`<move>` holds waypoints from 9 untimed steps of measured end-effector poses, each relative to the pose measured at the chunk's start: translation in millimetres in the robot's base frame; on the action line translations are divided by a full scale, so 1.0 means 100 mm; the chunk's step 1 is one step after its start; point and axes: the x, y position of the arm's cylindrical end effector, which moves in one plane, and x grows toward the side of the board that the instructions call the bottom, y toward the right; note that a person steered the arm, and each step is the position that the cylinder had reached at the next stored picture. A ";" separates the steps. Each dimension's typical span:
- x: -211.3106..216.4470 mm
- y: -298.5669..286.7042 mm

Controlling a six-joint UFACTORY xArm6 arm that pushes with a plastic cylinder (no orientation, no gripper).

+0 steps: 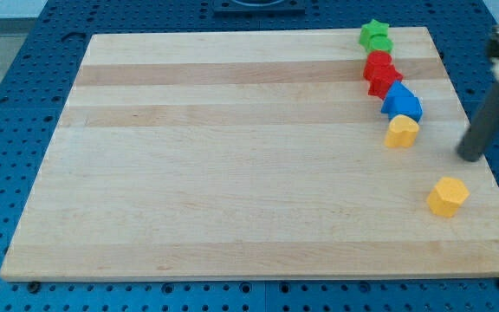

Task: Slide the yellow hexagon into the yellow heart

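The left and middle of the table (189, 173) have nothing on them; everything sits in a column near the view's right edge. At the top is a green star (374, 35), below it a red block (379, 71) (shape hard to make out, may be two pieces). Then comes the yellow heart (401, 132), tucked right against the underside of a blue block (402, 102). The yellow hexagon (448, 196) sits on its own, down and to the right of the heart, with a clear gap between them.

The end effector is just a bare rod, so there's nothing to open or clench and it's holding nothing. The tip (470, 157) is up and to the right of the hexagon, not touching it.

That's the wrong side for this push, imo. The tip should probably swing wide around the hexagon's right and come in at its lower-right corner. From there it can push up-left, straight along the line to the heart. It should stay centred so the hexagon doesn't spin off, and ease up at contact, or the heart may shove the blue block.
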 end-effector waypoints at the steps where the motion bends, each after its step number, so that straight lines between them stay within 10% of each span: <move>1: 0.05 0.45; 3: 1.01 0.04; 5: 0.76 -0.97; 9: 0.65 -0.44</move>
